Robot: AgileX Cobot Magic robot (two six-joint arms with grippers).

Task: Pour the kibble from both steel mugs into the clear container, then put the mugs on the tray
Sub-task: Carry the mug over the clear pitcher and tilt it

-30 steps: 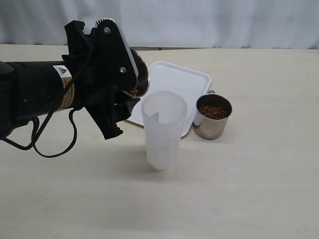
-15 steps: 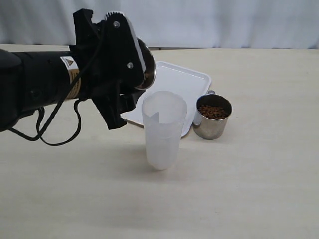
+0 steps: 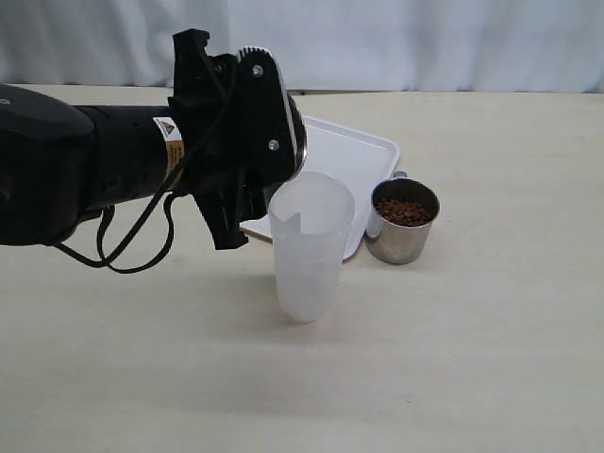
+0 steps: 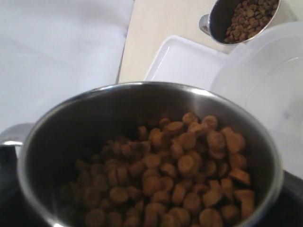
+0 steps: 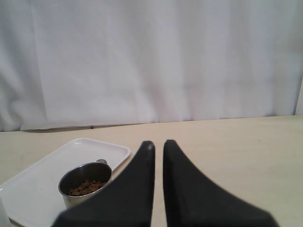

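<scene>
across the pale counter the left arm reaches in, its left jaws spread wide around a tilted steel mug full of kibble, near the rim of the clear container. the right jaws are pressed together, holding nothing. the white tray lies behind the container. a second mug of kibble stands just beside the tray.

I have the exterior camera well back from the tray, opposite the white curtain, looking down at it. The left wrist camera peers closely over the carried steel mug toward the tray; the right wrist one looks low and level across it to the curtain. All three share the tray and the standing steel mug beside it.
</scene>
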